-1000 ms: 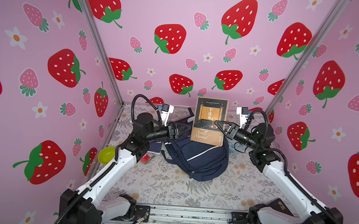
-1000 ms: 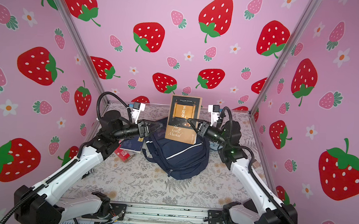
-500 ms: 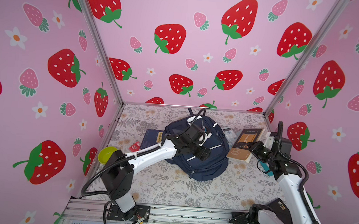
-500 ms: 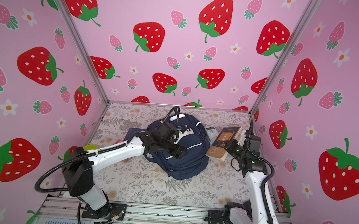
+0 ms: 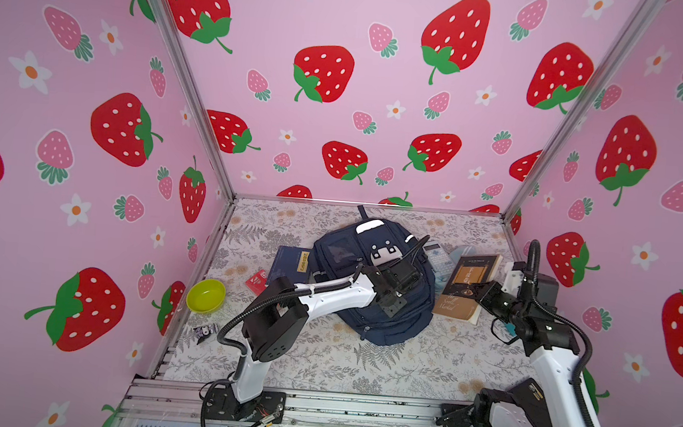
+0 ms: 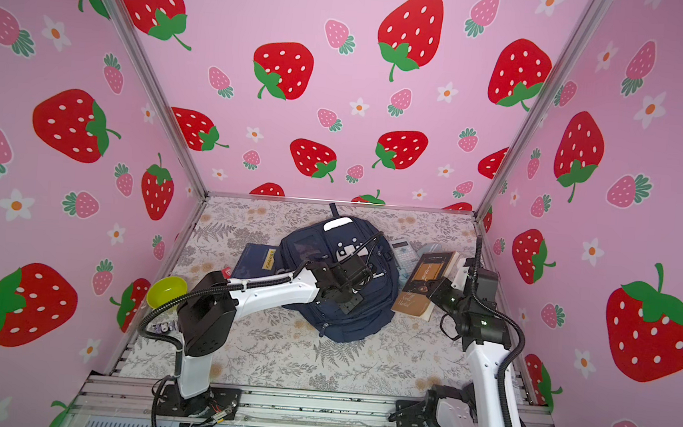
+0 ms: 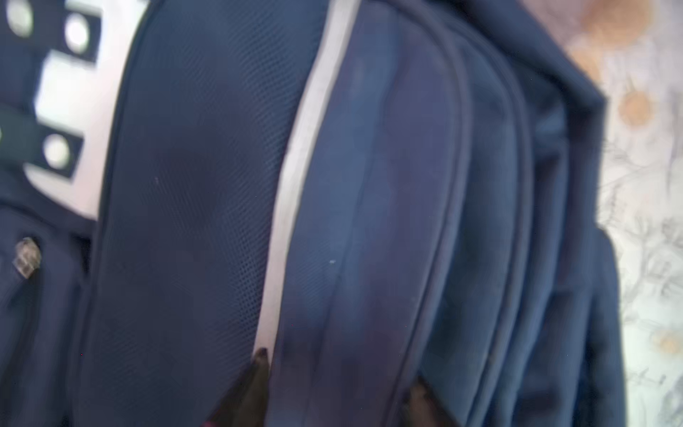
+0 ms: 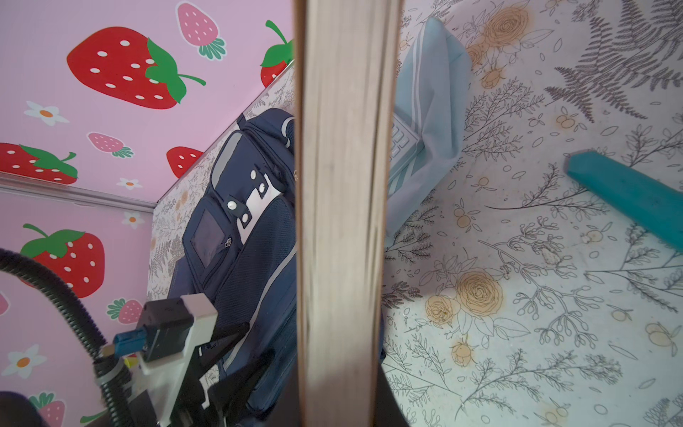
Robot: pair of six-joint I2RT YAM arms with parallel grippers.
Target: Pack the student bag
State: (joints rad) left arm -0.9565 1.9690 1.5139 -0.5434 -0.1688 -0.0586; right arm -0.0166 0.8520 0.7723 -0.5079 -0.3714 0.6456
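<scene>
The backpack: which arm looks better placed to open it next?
Left, probably. The left gripper rests on the front of the backpack, fingertips against the fabric. The right gripper is shut on a book beside the backpack, so it's busy.

We can read nothing for sure. The brown book (image 5: 465,289) toward three o'clock held above the worktop (image 5: 319,367) bears pale cursive words we cannot spell out; the navy book (image 5: 288,264) toward ten o'clock has a yellow label (image 5: 304,261), its lettering too small.
</scene>
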